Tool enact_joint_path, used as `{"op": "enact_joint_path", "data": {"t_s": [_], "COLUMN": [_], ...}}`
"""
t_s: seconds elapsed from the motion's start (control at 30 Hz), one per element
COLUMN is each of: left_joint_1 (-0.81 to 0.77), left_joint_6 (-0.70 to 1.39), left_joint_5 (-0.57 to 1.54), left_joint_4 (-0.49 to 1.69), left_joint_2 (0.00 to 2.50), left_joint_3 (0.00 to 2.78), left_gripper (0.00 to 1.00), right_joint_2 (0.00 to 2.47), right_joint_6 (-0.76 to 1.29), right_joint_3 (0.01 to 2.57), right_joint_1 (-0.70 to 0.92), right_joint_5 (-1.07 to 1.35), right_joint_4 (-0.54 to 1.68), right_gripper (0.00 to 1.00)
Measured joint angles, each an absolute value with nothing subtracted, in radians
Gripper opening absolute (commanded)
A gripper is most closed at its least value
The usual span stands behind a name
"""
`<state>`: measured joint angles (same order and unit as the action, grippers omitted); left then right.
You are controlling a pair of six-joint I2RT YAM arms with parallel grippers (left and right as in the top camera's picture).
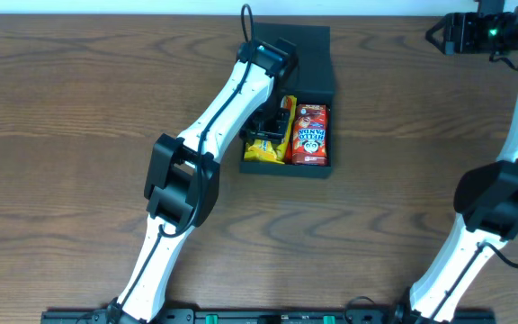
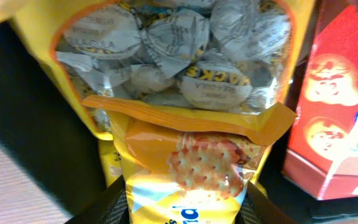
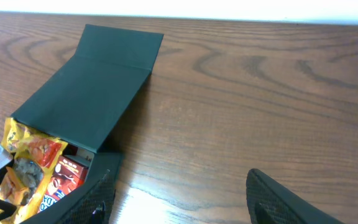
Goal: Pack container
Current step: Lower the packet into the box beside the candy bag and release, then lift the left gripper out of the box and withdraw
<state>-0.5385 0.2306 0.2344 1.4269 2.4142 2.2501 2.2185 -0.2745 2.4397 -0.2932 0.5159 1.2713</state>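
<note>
The container is a dark box with its flap lid open toward the back; it also shows in the right wrist view. Inside lie a red Hello Panda box on the right and yellow packets on the left. My left gripper reaches into the box. In the left wrist view it is shut on a yellow cracker packet, which rests against a yellow bag of wrapped candies, beside the red box. My right gripper is open and empty over the table, at the far right.
Brown wooden table all around the box. The left arm stretches diagonally from the front edge to the box. The right arm stands along the right edge.
</note>
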Motion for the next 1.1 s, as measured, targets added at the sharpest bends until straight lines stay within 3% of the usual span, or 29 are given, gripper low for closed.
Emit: {"op": "enact_joint_path", "data": {"t_s": [0.27, 0.53, 0.6, 0.8, 0.87, 1.0, 1.1], "left_joint_1": [-0.539, -0.538, -0.536, -0.513, -0.507, -0.495, -0.475], "left_joint_6": [0.276, 0.288, 0.287, 0.289, 0.289, 0.291, 0.292], "left_joint_5": [0.271, 0.289, 0.29, 0.267, 0.233, 0.105, 0.037], "left_joint_4": [1.414, 1.414, 1.413, 1.404, 1.4, 1.367, 1.318], "left_joint_2": [2.414, 2.414, 2.411, 2.373, 2.338, 2.238, 2.215], "left_joint_3": [2.25, 2.25, 2.251, 2.375, 2.429, 2.531, 2.543], "left_gripper": [0.7, 0.73, 0.79, 0.86, 0.85, 0.62, 0.56], "right_joint_2": [2.218, 2.218, 2.218, 2.218, 2.218, 2.218, 2.218], "right_joint_6": [-0.274, -0.274, -0.274, -0.274, -0.274, -0.278, -0.281], "right_joint_3": [2.44, 2.44, 2.44, 2.439, 2.439, 2.44, 2.439], "right_joint_1": [-0.293, -0.293, -0.293, -0.293, -0.293, -0.293, -0.293], "right_joint_5": [0.516, 0.516, 0.516, 0.516, 0.516, 0.516, 0.517], "right_joint_4": [1.271, 1.271, 1.271, 1.271, 1.271, 1.271, 1.268], "right_gripper": [0.68, 0.68, 0.68, 0.68, 0.68, 0.59, 0.58]}}
